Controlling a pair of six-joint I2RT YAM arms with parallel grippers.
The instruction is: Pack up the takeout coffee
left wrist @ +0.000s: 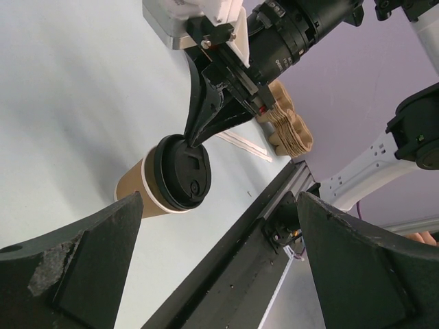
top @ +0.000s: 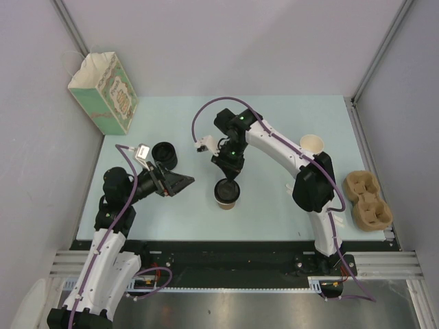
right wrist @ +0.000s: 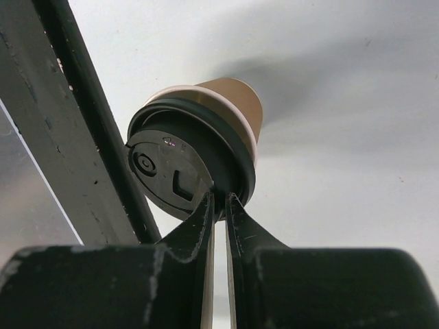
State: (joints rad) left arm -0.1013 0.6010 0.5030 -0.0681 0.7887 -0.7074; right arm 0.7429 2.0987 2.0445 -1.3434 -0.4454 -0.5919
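A: Left gripper [left wrist: 219,281] first, closest thing. Its fingers [left wrist: 82,267] fill both bottom corners of the left wrist view, spread wide, nothing between them.

B: Where's the coffee?

A: Takeout coffee [top: 228,194] is upright at the front middle of the table [top: 288,116]. Tan cup with its black lid [left wrist: 182,171] on. It's just ahead of that wide-open gripper and clear of it, no contact.

B: And the right gripper?

A: Right gripper [right wrist: 219,200] is over the cup, reaching in from the far side. Jaws are almost together, only a thin slit between them. The tips are at the lid's rim, both together on top of the lid. Reads as a press on the lid.

B: Is the cup lifted?

A: Can't tell. From above it looks set on the table, but its base is hidden.

B: What else is around?

A: Low black stack of lids [top: 164,154] just beyond the left gripper. Stack of lidless tan cups [top: 312,144] is on the right, behind the right arm. Brown pulp cup carriers [top: 367,200] sit at the table's right edge, near that arm's base. Patterned paper bag [top: 103,92] is at the far left corner, top open, well apart from the coffee.
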